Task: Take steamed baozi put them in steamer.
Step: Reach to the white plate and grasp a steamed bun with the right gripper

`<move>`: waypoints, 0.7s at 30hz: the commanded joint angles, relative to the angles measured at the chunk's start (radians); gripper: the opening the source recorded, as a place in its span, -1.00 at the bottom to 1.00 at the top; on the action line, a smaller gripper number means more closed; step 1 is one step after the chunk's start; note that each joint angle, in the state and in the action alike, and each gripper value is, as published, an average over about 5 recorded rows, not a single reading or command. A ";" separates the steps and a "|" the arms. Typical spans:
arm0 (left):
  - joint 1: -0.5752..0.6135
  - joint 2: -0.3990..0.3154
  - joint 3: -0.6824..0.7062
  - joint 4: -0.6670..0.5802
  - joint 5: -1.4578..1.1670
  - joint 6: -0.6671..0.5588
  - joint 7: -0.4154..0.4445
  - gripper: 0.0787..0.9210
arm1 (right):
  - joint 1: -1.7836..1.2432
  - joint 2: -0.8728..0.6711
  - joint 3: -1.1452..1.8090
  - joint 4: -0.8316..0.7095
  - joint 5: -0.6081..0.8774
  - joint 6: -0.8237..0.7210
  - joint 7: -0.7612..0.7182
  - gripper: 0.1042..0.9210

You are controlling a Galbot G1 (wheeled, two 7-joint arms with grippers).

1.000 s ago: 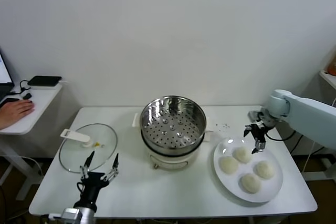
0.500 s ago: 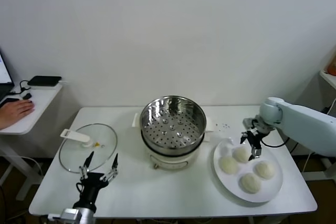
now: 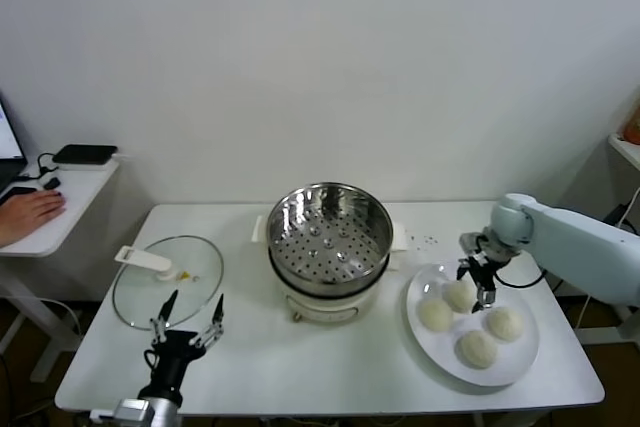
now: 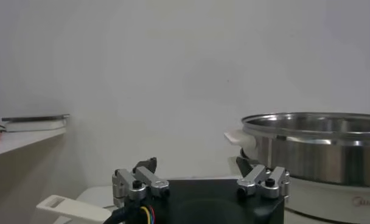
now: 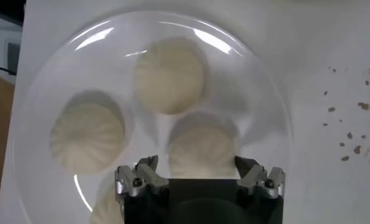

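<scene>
Several cream-white baozi lie on a flat white plate [image 3: 520, 357] at the table's right: one at the back [image 3: 459, 294], one at the left [image 3: 435, 314], one at the right [image 3: 504, 322], one at the front [image 3: 477, 348]. My right gripper [image 3: 477, 283] is open just above the back baozi [image 5: 200, 149], which lies between its fingers without touching them. The steel steamer [image 3: 329, 232] stands empty at the table's middle; its wall shows in the left wrist view [image 4: 319, 146]. My left gripper [image 3: 188, 315] is open and idle at the front left.
A round glass lid [image 3: 165, 280] with a white handle lies at the left, just beyond the left gripper. Dark crumbs [image 3: 425, 241] dot the table behind the plate. A side desk [image 3: 50, 209] with a person's hand stands far left.
My right gripper has moved left and down, from the plate's back edge to just over the back baozi. The left arm has not moved.
</scene>
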 commanded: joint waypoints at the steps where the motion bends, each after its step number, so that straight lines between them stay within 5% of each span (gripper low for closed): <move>1: 0.002 0.001 0.000 0.001 0.000 -0.001 0.000 0.77 | -0.015 0.004 0.019 -0.010 -0.013 0.000 0.002 0.71; 21: 0.013 0.002 -0.006 -0.003 -0.001 -0.005 -0.001 0.77 | -0.012 -0.006 0.054 -0.003 -0.028 0.021 -0.001 0.45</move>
